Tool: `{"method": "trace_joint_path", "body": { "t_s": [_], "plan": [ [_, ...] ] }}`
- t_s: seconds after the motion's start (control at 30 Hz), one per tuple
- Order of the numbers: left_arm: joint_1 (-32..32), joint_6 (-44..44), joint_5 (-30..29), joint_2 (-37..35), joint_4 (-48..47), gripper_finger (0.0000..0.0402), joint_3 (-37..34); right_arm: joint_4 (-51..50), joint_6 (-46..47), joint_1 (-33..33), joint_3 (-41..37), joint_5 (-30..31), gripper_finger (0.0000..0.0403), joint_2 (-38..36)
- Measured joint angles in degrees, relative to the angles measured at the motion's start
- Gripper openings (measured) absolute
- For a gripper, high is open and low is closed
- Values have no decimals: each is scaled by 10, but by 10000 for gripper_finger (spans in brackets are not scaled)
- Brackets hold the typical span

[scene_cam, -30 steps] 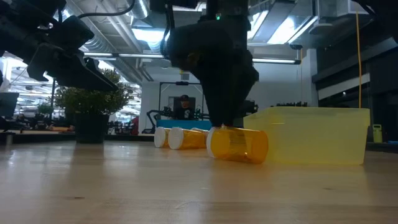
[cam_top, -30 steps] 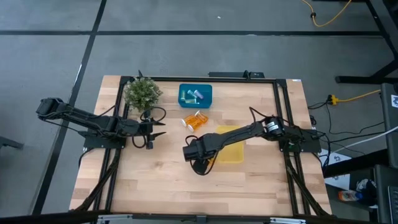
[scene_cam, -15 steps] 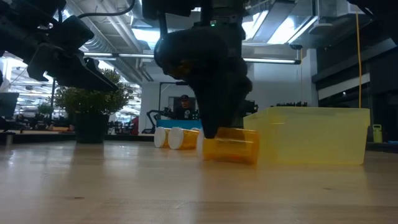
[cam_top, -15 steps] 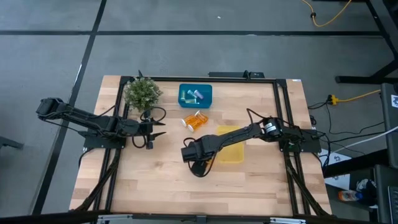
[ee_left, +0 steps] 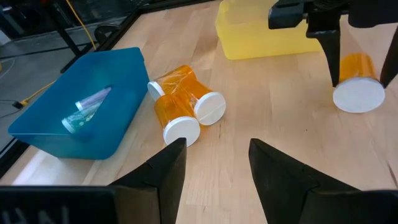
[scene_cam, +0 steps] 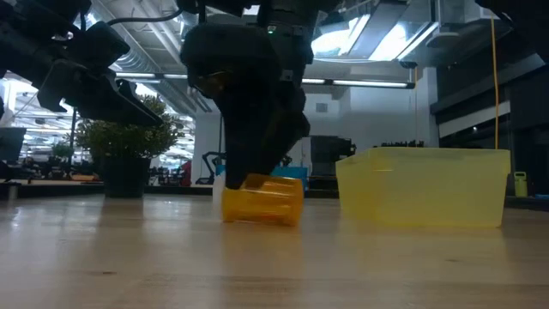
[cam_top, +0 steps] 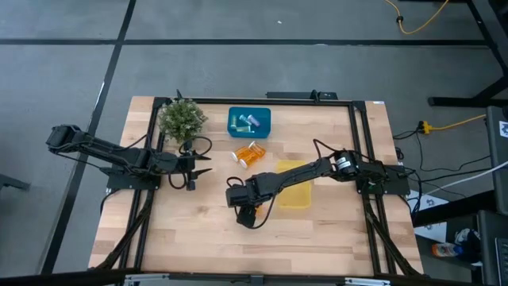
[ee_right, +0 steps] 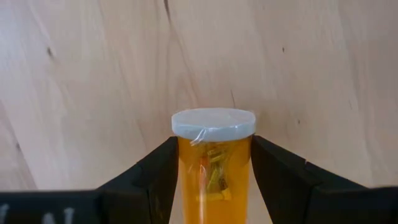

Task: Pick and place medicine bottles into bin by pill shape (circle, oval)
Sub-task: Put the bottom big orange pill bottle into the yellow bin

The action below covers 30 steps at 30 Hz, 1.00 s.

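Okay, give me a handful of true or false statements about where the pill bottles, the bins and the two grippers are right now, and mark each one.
1. The right gripper is closed on an orange bottle. True.
2. That held bottle is already inside the yellow bin. False: in the low view it is off to the side of the bin, just above the wooden table.
3. Two orange bottles lie on the table beside the blue bin. True.
4. The blue bin is empty. False: small pale bottles lie in it.
5. The left gripper holds a bottle. False: its fingers are open with nothing between them, and it sits near the plant.
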Motion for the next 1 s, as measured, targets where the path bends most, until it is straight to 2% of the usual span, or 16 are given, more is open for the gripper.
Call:
{"method": "trace_joint_path", "body": {
  "t_s": [0.17, 0.47, 1.0],
  "plan": [
    [0, 0, 0, 0, 0, 169, 0, 5, 5, 0, 0, 15, 206, 0],
    [0, 0, 0, 0, 0, 169, 0, 6, 6, -1, -2, 50, 283, 3],
    [0, 0, 0, 0, 0, 169, 0, 25, 23, -3, -49, 49, 290, 1]
  ]
}}
